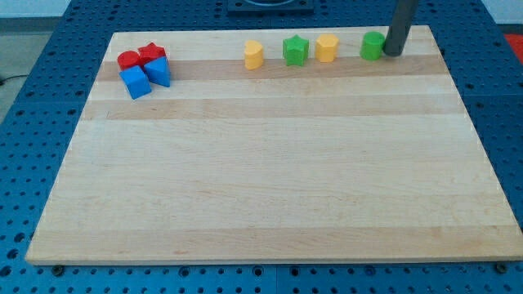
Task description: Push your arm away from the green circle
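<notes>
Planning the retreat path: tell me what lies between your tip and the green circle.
Nothing. In the camera view, my tip sits right against the green circle on its right side, with no block and no visible gap between them.

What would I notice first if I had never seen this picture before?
First, the dark rod at the view's top right, with my tip right beside the green circle block. Next, the tight cluster at the top left: a red round block, a red star block, and two blue blocks.
</notes>
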Tool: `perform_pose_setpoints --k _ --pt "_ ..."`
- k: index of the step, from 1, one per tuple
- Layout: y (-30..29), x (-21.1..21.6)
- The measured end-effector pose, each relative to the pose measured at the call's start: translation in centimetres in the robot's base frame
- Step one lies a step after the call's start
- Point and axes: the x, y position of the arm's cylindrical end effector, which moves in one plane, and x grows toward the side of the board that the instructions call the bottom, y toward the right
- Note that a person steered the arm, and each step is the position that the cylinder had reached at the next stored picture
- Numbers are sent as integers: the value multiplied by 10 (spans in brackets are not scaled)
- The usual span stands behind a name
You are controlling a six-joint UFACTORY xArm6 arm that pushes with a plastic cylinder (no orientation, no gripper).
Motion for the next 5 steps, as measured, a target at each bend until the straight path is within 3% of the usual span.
perform_pose_setpoints --k 1,2,3,5 --pt "-1 -8" --pt "16 25" --pt "-40 79" --pt "-228 91"
